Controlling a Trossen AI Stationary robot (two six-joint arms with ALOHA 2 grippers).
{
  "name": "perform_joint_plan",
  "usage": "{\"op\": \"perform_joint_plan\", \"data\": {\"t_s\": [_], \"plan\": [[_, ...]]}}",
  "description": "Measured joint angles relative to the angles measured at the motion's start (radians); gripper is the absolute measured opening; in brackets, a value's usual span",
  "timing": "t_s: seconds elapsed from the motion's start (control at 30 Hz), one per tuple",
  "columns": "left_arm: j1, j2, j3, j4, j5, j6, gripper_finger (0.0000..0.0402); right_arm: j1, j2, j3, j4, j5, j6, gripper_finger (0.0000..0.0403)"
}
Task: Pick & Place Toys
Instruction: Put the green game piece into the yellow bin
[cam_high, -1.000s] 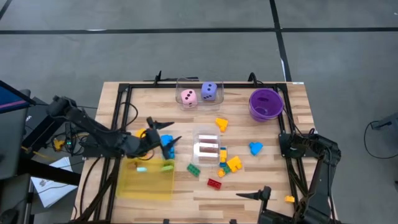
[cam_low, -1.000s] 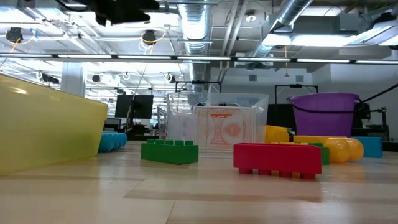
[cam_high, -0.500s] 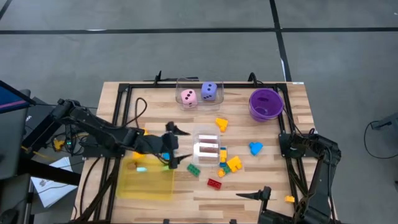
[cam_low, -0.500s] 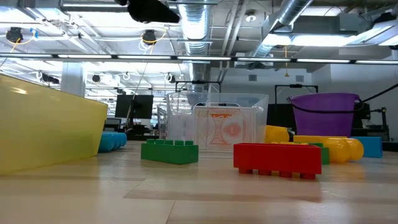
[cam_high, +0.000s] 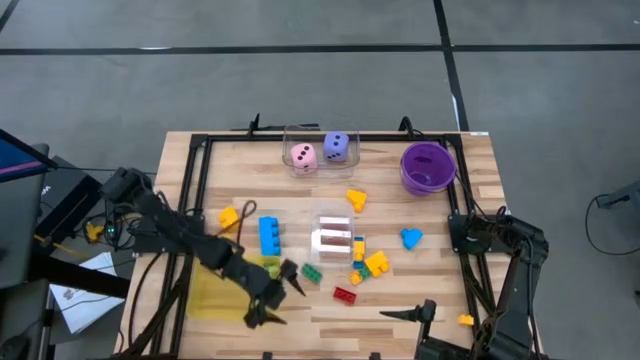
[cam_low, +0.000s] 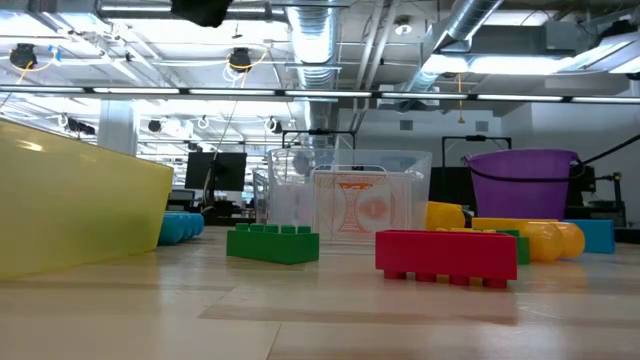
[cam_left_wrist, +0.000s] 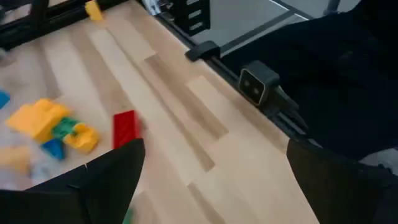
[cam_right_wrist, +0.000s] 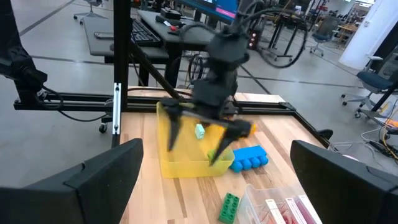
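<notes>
Left end effector (cam_high: 277, 293) hangs over the near corner of the yellow tray (cam_high: 215, 298), fingers spread wide, nothing between them. Its arm covers much of the tray, so the contents are mostly hidden; in the right wrist view a pale green piece (cam_right_wrist: 199, 130) shows inside, behind the fingers. Green brick (cam_high: 311, 272) lies just beside the end effector, red brick (cam_high: 345, 294) a little farther on the worktop (cam_high: 420, 290). Blue brick (cam_high: 268, 235) sits behind it, apart. The left wrist view is blurred; a mixed cluster (cam_left_wrist: 53, 127) is probably yellow, green and blue pieces. Right end effector (cam_high: 412, 314) waits at the near edge, released.
</notes>
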Motion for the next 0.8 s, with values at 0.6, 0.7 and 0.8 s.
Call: {"op": "perform_joint_plan", "data": {"t_s": [0.6, 0.7, 0.8], "plan": [[0.061, 0.411, 0.376, -0.299, -0.213, 0.115, 0.0388, -0.002, 0.000, 0.000, -0.012, -0.011, 0.000, 0.0400], [0.061, 0.468, 0.450, -0.393, -0.228, 0.155, 0.0388, -0.002, 0.000, 0.000, -0.013, -0.023, 0.001, 0.0400], [0.052, 0.521, 0.513, -0.489, -0.239, 0.193, 0.0388, -0.002, 0.000, 0.000, -0.015, -0.025, 0.005, 0.0400]]}}
